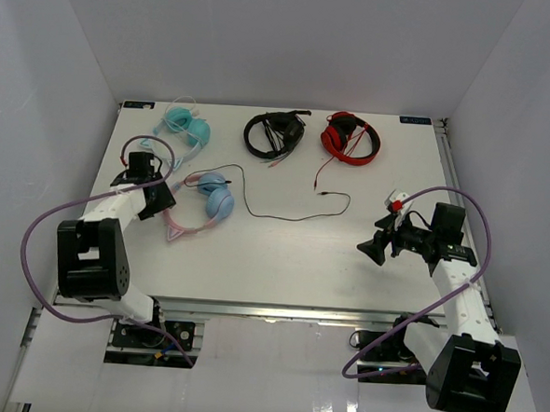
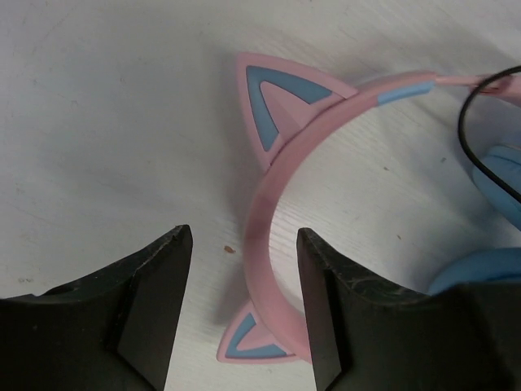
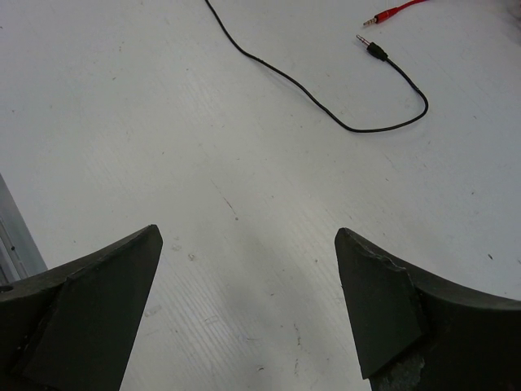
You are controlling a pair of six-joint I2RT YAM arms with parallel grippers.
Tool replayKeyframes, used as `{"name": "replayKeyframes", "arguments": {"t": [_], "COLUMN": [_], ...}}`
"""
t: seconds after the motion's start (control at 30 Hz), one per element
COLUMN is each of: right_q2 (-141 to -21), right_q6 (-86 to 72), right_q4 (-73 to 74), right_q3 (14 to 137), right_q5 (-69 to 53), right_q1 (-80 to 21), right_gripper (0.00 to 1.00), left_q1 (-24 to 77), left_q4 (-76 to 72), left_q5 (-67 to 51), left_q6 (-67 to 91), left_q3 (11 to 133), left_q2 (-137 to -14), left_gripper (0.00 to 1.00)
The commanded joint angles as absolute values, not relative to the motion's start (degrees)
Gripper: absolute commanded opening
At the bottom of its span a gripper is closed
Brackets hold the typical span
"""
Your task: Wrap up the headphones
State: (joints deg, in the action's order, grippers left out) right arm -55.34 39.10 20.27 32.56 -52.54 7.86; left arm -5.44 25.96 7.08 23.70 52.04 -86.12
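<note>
Straddling the smooth pink band of the headphones, left tool parted, right tool gaping over matte white table

White table, matte, faint scuffs and specks. Four headphone sets lie on it.
Far edge, left to right: teal headphones, black headphones, red headphones.
Pink-and-blue headphones nearer, left of centre, lying flat, cat-ear headband toward near-left.
Dark cable runs from them rightward in loose curve across table centre. Plug end near plug of thin red cable trailing from red headphones.
</note>
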Motion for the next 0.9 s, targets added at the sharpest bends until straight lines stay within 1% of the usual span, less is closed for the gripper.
{"name": "replayKeyframes", "arguments": {"t": [0.0,0.03,0.2,0.27,0.33,0.37,0.57,0.63,0.73,0.77,0.8,0.87], "right_q2": [-54.32,-54.31,-53.96,-53.96,-53.96,-53.96,-53.58,-52.65,-50.37,-49.94,-49.15,-48.04], "right_q6": [40.07,39.99,39.81,39.64,39.62,39.56,40.69,44.63,62.14,66.66,75.01,83.11], "right_q4": [21.09,21.09,21.18,21.18,21.18,21.18,21.94,26.22,37.21,41.54,49.00,49.77], "right_q3": [34.18,34.10,34.01,33.89,33.82,33.76,33.73,33.92,34.19,34.38,34.73,34.98], "right_q5": [-54.59,-54.68,-55.81,-56.05,-56.35,-56.42,-57.32,-59.31,-67.18,-68.91,-70.30,-70.14], "right_q1": [7.82,7.83,8.18,8.38,8.55,8.68,9.21,9.27,9.23,9.04,8.69,8.46], "right_gripper": [0.93,0.93,0.93,0.93,0.93,0.93,0.93,0.92,0.93,0.93,0.94,0.98], "left_q1": [-5.53,-5.45,-5.45,-5.45,-5.45,-5.45,-5.45,-4.94,-1.60,0.79,5.27,10.80], "left_q4": [26.10,26.02,24.86,24.49,24.45,24.51,24.10,24.08,24.87,25.61,27.03,29.25], "left_q5": [8.37,7.51,4.11,3.27,2.65,2.71,2.12,0.25,-3.15,-3.52,-4.11,-4.14], "left_q6": [21.29,20.55,19.06,18.56,17.84,17.47,17.38,17.58,17.23,17.10,16.89,17.29], "left_q3": [55.42,56.03,57.65,57.54,57.33,57.08,54.55,54.27,54.49,55.01,56.03,58.06], "left_q2": [-92.36,-93.41,-96.44,-97.27,-98.15,-98.77,-98.42,-96.58,-90.14,-87.75,-84.95,-79.96], "left_gripper": [0.58,0.55,0.50,0.46,0.38,0.32,0.01,0.00,0.00,0.00,0.00,0.00]}}
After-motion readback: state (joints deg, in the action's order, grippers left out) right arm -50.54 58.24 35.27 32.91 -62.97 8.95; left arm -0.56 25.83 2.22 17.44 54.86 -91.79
